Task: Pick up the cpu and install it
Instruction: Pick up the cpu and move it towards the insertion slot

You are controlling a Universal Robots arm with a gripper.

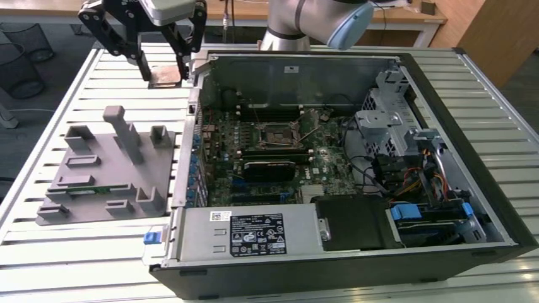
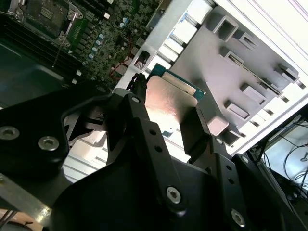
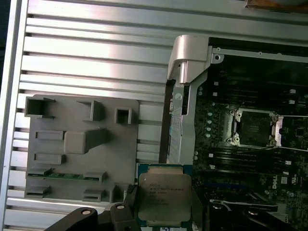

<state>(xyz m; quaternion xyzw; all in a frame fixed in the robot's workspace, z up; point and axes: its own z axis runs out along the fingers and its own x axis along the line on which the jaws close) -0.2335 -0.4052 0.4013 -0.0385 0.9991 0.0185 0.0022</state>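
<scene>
Entry: the cpu [image 1: 166, 76], clamped at its edges between the fingers of the gripper [image 1: 163, 69], flat side down, raised over the slatted table [image 1: 50, 252] just beside the outer wall of the open computer case [image 1: 471, 189] and apart from the grey tray [image 1: 101, 177]. Step judged: carriage to the socket [image 1: 278, 134], which appears empty. The chip is best kept level, gripped by the rim only, and squared with the frame. Pose: gripper pointed downward, arm [image 1: 312, 19] reaching across from behind the case.

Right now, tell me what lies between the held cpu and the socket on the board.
In the exterior view, the computer case's side wall and a strip of circuit board lie between the cpu and the socket.
</scene>
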